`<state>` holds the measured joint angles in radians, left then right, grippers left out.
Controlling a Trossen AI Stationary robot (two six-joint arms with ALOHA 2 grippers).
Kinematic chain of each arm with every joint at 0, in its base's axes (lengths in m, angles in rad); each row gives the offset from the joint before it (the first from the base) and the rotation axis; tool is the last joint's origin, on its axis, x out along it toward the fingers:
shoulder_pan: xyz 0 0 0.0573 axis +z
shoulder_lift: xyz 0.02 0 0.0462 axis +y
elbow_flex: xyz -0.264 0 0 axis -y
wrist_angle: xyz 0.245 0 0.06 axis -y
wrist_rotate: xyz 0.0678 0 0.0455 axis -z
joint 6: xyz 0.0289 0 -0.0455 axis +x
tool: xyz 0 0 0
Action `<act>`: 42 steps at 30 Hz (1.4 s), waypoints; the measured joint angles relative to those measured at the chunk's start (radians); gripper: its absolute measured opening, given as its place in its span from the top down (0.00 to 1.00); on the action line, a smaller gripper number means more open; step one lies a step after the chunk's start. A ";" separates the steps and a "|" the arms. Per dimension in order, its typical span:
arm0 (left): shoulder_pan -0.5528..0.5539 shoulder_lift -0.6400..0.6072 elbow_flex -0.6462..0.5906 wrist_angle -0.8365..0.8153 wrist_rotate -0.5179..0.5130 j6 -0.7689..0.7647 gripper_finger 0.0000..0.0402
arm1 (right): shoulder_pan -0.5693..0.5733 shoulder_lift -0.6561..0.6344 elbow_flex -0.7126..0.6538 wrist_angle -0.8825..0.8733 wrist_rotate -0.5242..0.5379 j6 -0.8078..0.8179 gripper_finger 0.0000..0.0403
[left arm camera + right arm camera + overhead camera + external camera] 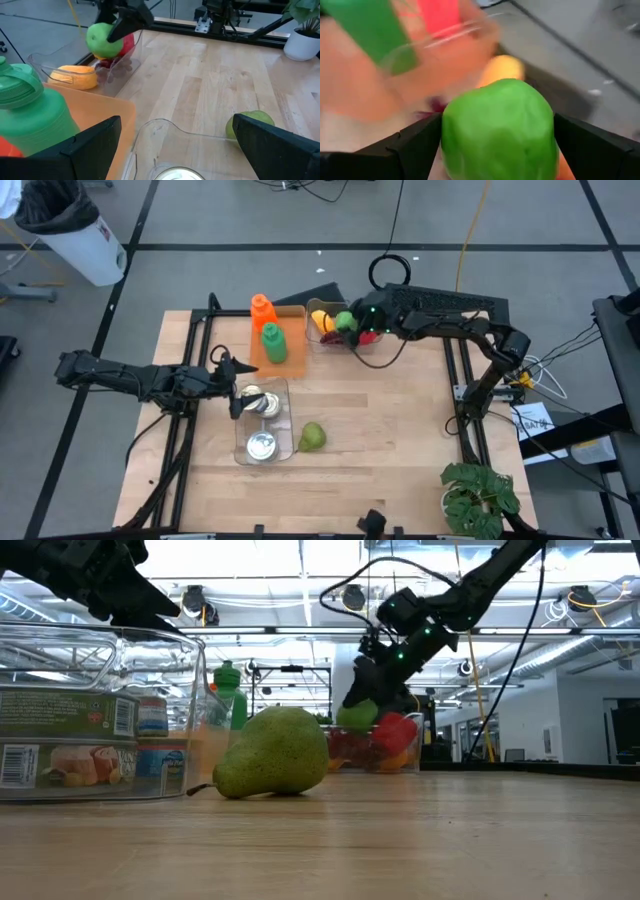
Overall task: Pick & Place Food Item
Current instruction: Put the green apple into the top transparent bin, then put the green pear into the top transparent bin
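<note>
Right now the right gripper [352, 327] clamps a green apple [345, 321] above the far clear fruit bin [322, 308]; its round skin could slip free (left gripper [232, 385] waits wide open).

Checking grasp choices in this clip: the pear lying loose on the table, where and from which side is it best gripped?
Probably across the pear's fat lower body, coming straight down from above. It lies on its side on bare wood, stem end low toward the clear can bin, so the narrow neck offers little hold. The left gripper, jaws open, hovers nearest.
</note>
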<state>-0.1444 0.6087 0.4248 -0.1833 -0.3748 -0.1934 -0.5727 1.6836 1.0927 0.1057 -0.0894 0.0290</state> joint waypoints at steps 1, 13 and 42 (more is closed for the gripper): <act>0.000 0.000 0.000 0.000 0.000 0.000 0.01 | 0.004 0.000 0.000 0.010 0.002 0.047 0.11; 0.000 0.000 0.000 0.000 0.000 0.002 0.01 | 0.050 -0.018 0.000 -0.160 0.010 0.032 0.11; 0.000 0.000 0.000 0.004 -0.001 0.000 0.01 | 0.648 -0.097 -0.001 -0.002 0.010 -0.204 0.11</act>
<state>-0.1444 0.6086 0.4248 -0.1792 -0.3756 -0.1935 0.0757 1.5863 1.0916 0.1042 -0.0796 -0.1754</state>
